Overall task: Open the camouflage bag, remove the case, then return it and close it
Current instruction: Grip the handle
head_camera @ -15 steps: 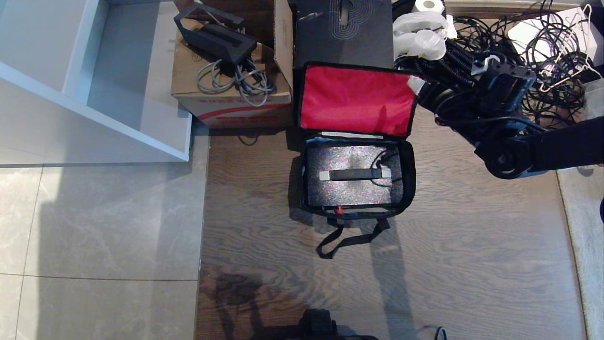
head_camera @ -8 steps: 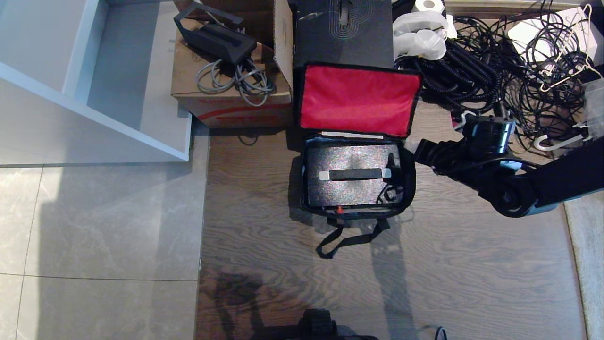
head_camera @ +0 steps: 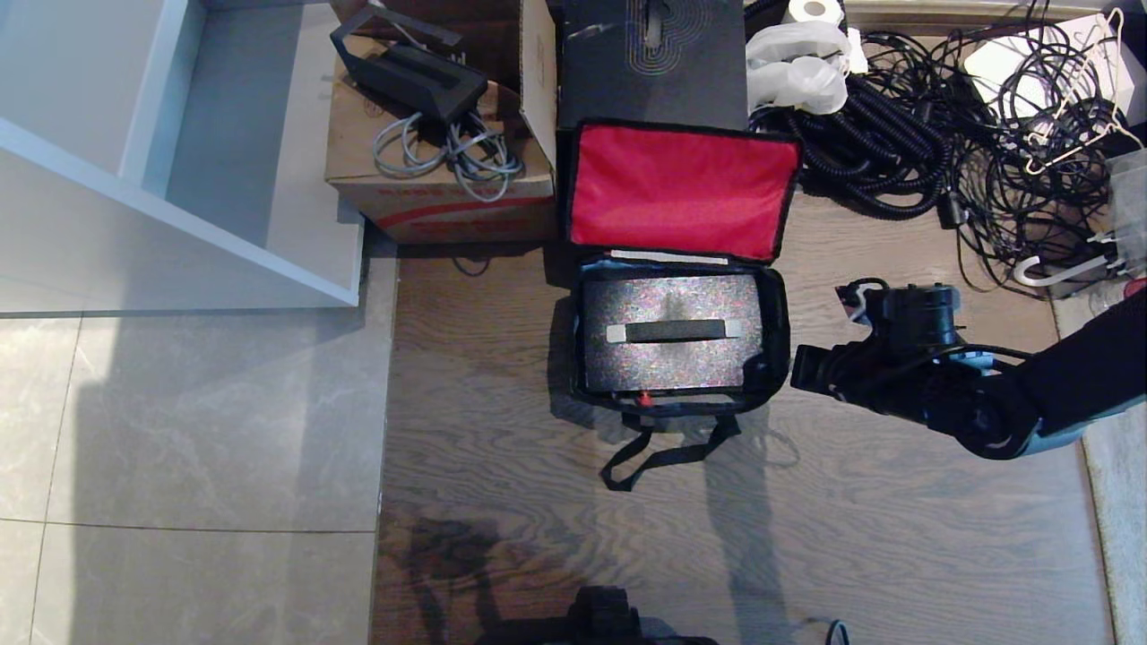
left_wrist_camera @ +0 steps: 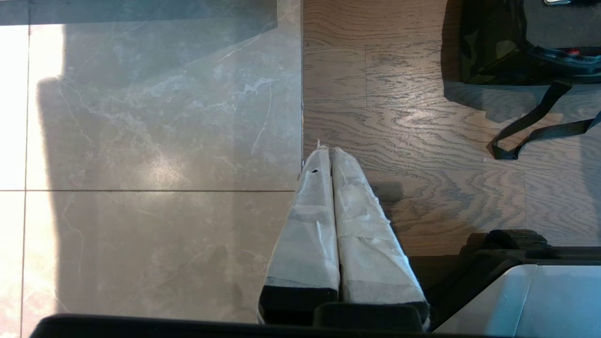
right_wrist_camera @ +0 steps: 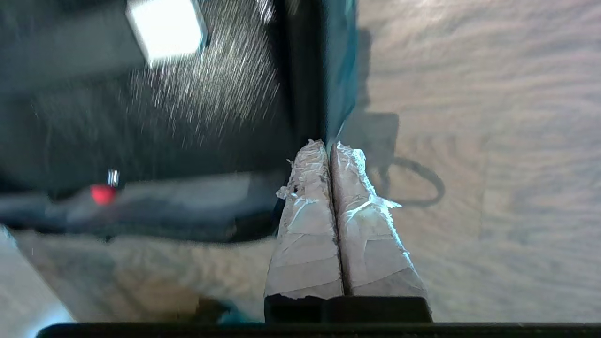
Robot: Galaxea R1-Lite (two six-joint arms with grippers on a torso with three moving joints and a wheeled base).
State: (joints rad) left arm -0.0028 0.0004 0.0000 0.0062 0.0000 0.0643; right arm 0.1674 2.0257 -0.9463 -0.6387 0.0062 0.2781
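Head view shows the camouflage bag [head_camera: 678, 269] lying on the wood floor [head_camera: 896, 537], red-lined lid propped back so the case [head_camera: 672, 333] inside is reachable. Just beside its right wall, the right gripper [head_camera: 800, 367] has its fingers pressed together, holding nothing. The left gripper [left_wrist_camera: 327, 151] hangs parked, likewise pinched.

Head cam: high, looks almost straight down on the open camouflage bag [head_camera: 681, 269] at frame centre. Left wrist cam: low, near the robot's base, faces down at the tile/wood floor seam [left_wrist_camera: 301, 84], catching only the bag's near corner and strap [left_wrist_camera: 540, 126]; shares those with head. Right wrist cam: very close, over the bag's right wall [right_wrist_camera: 305, 94], blurred; overlaps head there.
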